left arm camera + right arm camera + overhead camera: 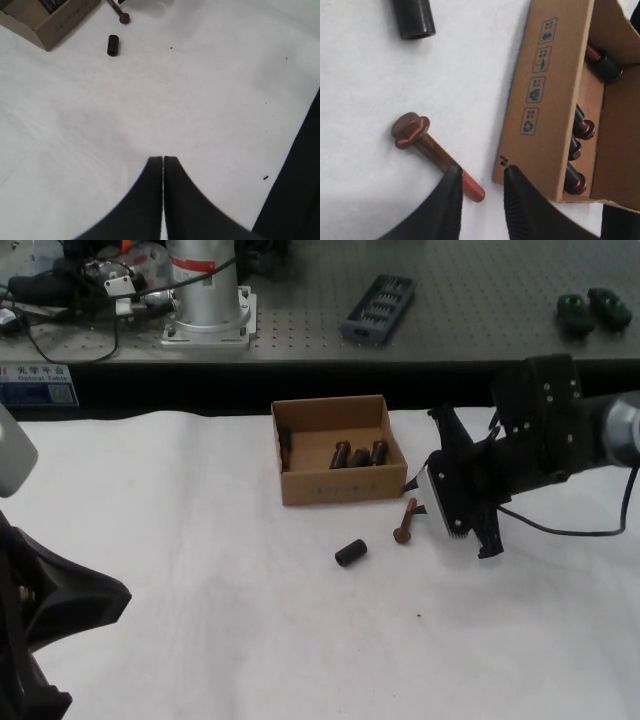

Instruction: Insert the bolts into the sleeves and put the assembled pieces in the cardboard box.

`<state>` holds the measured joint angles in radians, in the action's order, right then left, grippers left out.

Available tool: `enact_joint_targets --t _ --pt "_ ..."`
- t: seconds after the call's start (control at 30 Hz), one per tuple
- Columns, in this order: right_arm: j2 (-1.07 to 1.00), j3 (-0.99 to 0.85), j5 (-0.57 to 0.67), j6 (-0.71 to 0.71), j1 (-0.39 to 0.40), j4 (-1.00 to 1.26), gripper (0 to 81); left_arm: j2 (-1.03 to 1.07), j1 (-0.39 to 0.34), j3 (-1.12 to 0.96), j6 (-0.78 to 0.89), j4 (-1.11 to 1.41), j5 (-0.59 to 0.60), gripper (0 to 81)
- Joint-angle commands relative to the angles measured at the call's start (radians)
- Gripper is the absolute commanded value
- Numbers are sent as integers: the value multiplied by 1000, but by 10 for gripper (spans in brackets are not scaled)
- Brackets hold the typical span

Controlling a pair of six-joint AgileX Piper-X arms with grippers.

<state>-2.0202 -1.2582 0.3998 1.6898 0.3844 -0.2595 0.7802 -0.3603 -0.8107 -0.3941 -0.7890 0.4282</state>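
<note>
Fingers of the left gripper [163, 159] sat pressed together over bare sheet [200, 100], well apart from the parts. We saw 1 loose sleeve [350, 553], then the bolt [405, 521], its threaded end between the parted fingers [445, 210] of the right gripper [482, 175], 1 finger just beside the cardboard box [545, 100] wall.

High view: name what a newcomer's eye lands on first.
The right gripper, open, hangs over one end of the reddish-brown loose bolt, just beside the cardboard box. Assembled pieces lie in the box. One black sleeve lies alone on the white cloth near the bolt.
</note>
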Motion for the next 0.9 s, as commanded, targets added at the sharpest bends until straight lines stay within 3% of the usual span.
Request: enact_joint_targets --t 0.0,0.87 --pt "-5 -13 22 4 -4 -37 223 -9 -3 -1 -10 13 -6 7" --pt "-18 -18 -18 171 14 -99 223 -9 -3 -1 -14 36 -6 7"
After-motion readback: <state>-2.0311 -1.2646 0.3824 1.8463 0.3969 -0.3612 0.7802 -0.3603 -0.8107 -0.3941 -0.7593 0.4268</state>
